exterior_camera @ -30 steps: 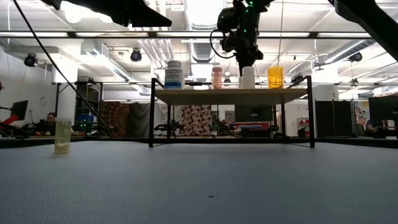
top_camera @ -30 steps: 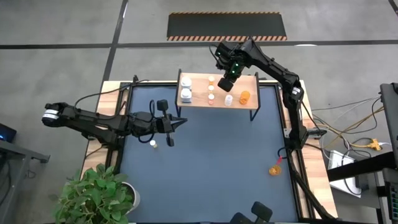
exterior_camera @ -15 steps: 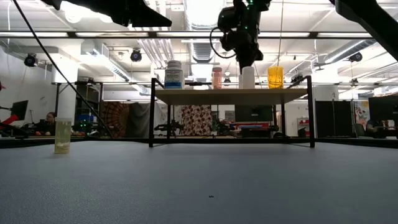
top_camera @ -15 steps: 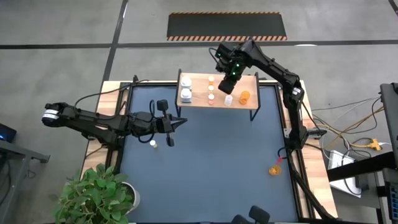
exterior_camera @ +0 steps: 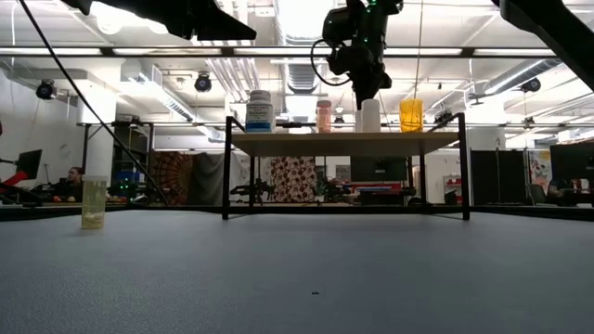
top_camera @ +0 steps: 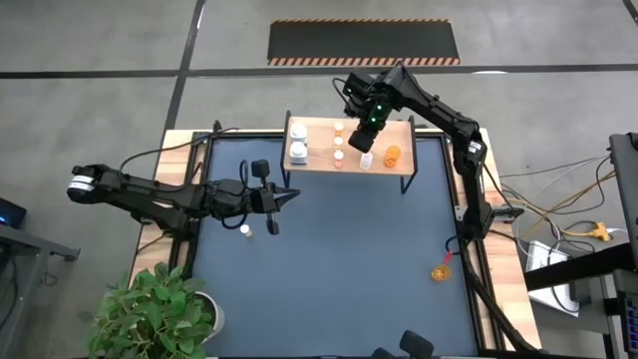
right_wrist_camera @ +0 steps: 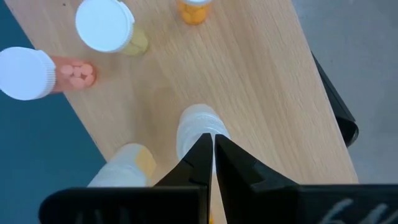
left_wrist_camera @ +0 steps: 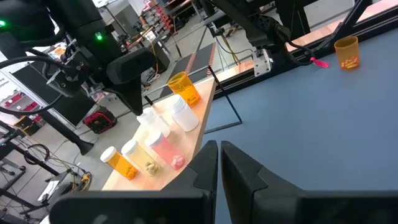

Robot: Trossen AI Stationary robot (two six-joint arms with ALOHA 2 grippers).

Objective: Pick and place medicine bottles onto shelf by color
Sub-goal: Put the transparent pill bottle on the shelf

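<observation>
Shelf [top_camera: 319, 160] front edge crowded with bottles; right gripper [top_camera: 361, 141] hovers above, jaws pressed together.

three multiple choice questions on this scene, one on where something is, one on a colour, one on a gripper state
1. Where is the right gripper?
A. above the shelf
B. over the plant
C. low on the mat at the near edge

2. What colour is the open cup at the mat's right edge?
A. green
B. orange
C. black

3. How do the left gripper's fingers stand?
A. wide open
B. clamped on a bottle
C. shut on nothing

Answers:
1. A: the high view shows the right gripper over the shelf, just above a white bottle.
2. B: the cup on the mat is orange.
3. C: the left gripper has its fingers together with nothing between them in the left wrist view.
</observation>
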